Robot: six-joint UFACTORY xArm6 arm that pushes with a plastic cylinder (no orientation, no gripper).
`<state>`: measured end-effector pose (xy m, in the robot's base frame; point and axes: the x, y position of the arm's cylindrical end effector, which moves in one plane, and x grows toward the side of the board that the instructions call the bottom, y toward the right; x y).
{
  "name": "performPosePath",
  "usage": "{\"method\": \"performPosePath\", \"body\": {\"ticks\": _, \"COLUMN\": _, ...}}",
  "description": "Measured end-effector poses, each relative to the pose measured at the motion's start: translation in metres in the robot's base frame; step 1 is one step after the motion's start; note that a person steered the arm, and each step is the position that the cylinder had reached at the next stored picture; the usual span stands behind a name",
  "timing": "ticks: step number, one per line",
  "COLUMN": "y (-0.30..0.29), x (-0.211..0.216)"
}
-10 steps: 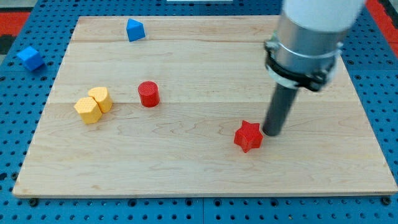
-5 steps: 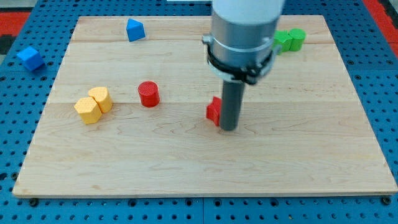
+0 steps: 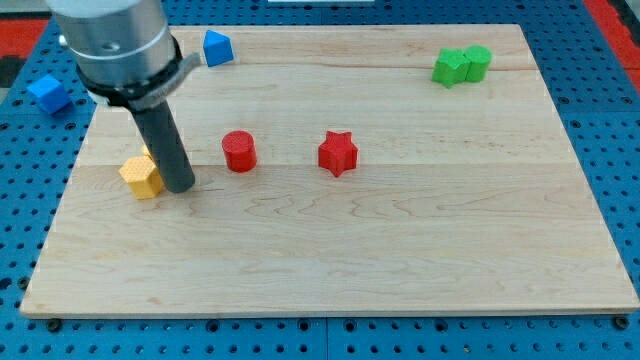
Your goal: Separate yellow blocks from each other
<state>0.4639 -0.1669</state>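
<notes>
Standing upright, my tip beside yellow blocks

Wooden board carries yellow block; red cylinder; red star.

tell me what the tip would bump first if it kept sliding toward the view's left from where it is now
Most likely the yellow block: my tip sits just to its right, about touching. The second yellow block is hidden behind the rod, so I cannot tell whether it would be caught too.
</notes>
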Motion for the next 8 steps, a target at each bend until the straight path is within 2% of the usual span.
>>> {"method": "performPosePath", "body": {"ticks": 1, "y": -0.027, "x": 0.007}}
{"method": "performPosePath", "body": {"ticks": 4, "y": -0.044, "x": 0.014}}
{"method": "performPosePath", "body": {"ticks": 6, "y": -0.064, "x": -0.012}}
{"method": "performPosePath", "body": {"ticks": 7, "y": -0.063, "x": 0.027}}
{"method": "performPosePath", "body": {"ticks": 8, "y": -0.091, "x": 0.040}}
